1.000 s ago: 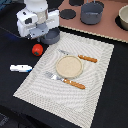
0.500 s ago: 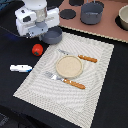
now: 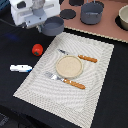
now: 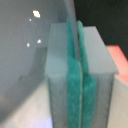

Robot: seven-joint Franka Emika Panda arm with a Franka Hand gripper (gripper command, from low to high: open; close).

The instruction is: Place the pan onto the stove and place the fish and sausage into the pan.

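Exterior view: white arm at 11 o'clock of the frame, gripper (image 3: pixel 42 23) at the pan (image 3: pixel 52 25). The blue-grey pan is held up near the far corner of the woven placemat (image 3: pixel 70 75), just short of the stove (image 3: pixel 100 29), not on it. Its handle can't be made out, hidden at the gripper. The pinkish stove board runs across 12 to 2 o'clock, with black burner discs; the larger grey pot (image 3: pixel 91 12) stands on it at 1 o'clock, and a pale bowl (image 3: pixel 123 16) is at the frame's 2 o'clock edge. The red sausage (image 3: pixel 37 49) lies on the dark tabletop (image 3: pixel 117 95) at 9 o'clock, just off the placemat's edge, well apart from the pan. The white and blue fish (image 3: pixel 20 68) lies on the tabletop at about 8 o'clock, nearer the camera than the sausage, its tip touching the placemat's edge. On the placemat centre: a round tan plate (image 3: pixel 69 66), an orange-handled knife (image 3: pixel 80 57) at its 1 o'clock side, and an orange-handled fork (image 3: pixel 66 81) at its 6 o'clock side.

Wrist view: close and blurred. Two grey fingers with teal pads (image 4: pixel 76 80) are pressed together on a thin edge, most likely the pan's handle or rim; the pan's grey curved wall (image 4: pixel 25 55) fills the side beside them. The gripper is closed on the pan. A pink strip of the stove (image 4: pixel 121 57) shows at the frame edge.
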